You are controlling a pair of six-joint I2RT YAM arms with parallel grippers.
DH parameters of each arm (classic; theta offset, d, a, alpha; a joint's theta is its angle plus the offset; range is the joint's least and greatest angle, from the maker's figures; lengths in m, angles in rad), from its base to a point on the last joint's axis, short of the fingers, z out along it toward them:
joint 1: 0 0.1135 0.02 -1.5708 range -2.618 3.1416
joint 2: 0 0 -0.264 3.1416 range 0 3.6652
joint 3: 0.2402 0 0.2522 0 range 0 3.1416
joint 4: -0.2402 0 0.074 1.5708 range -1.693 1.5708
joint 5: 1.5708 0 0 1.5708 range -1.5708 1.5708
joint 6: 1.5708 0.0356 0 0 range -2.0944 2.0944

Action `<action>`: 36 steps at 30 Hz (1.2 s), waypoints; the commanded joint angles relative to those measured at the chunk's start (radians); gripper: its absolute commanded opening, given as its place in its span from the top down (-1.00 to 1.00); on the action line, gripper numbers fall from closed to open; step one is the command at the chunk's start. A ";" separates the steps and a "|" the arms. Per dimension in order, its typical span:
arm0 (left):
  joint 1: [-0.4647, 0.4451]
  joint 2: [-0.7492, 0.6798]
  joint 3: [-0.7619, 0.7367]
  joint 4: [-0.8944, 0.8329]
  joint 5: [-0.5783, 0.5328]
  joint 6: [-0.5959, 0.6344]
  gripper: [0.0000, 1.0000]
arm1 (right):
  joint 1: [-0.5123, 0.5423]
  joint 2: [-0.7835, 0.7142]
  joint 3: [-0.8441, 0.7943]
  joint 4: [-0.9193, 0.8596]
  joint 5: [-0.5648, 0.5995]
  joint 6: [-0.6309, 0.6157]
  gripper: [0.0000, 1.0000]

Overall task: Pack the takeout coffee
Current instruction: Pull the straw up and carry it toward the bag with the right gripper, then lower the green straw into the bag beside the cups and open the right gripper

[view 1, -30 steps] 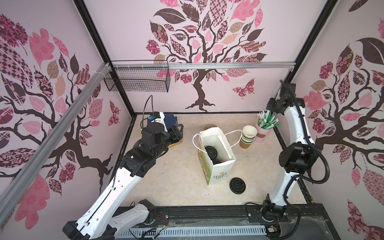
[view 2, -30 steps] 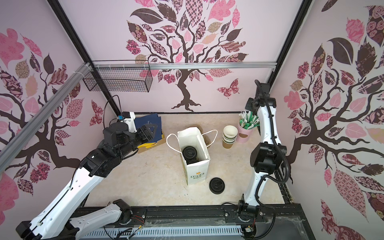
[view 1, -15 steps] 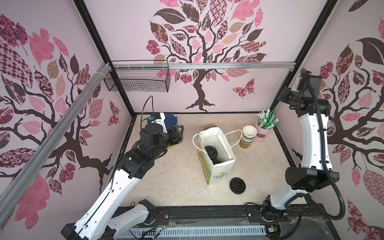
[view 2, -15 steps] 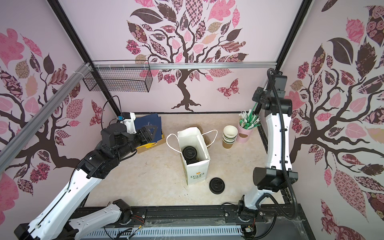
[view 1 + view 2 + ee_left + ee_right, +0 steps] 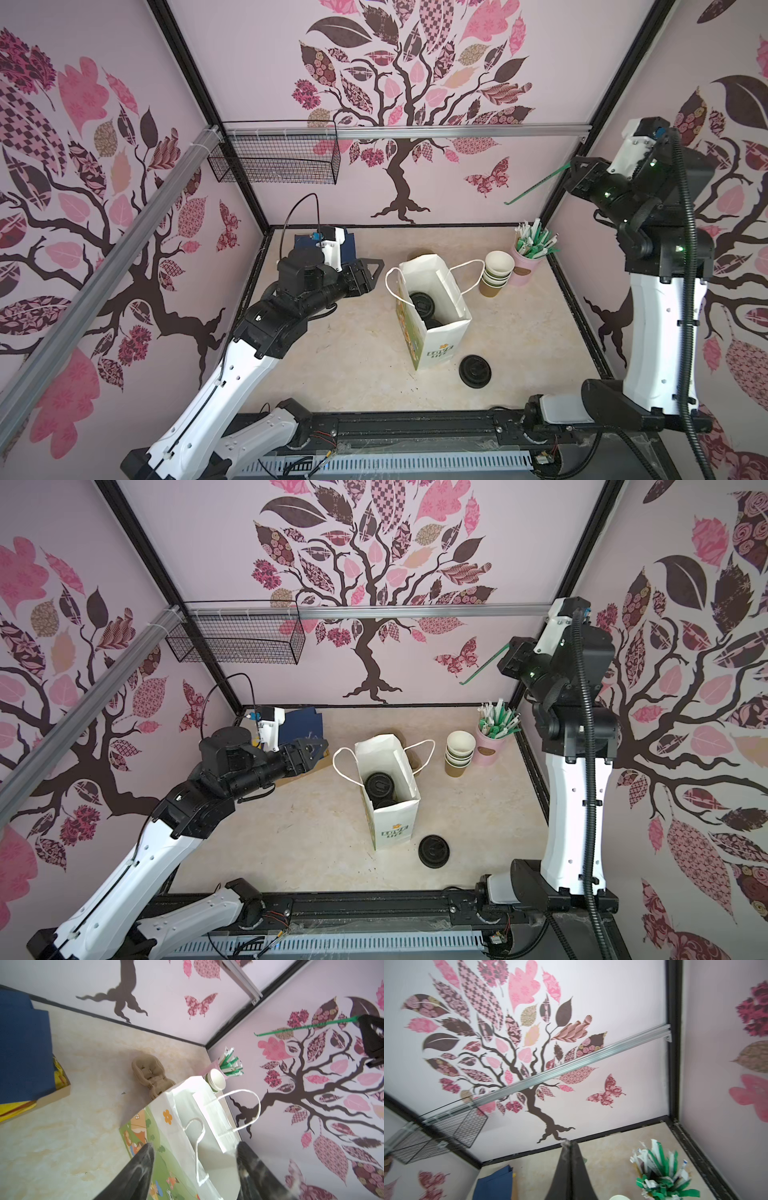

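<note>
The takeout coffee stands inside the open white paper bag, where two black lids show in both top views. My left gripper hovers to the left of the bag, open, with nothing between its fingers; the bag's printed side and handle lie beyond the jaws. My right gripper is raised high near the back right corner, shut on a thin green straw that sticks out to the left.
A stack of lidless cups and a pink cup of wrapped straws stand at the back right. A loose black lid lies in front of the bag. A cardboard cup carrier sits behind it. A blue box is at back left.
The right arm has risen from the pink straw cup to high up, drawing a green straw clear. The left gripper's jaws have opened wider.
</note>
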 commanded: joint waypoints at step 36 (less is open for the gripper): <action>0.002 0.074 -0.108 0.037 0.235 -0.124 0.33 | 0.648 -0.047 -0.105 -0.360 -0.171 0.049 1.00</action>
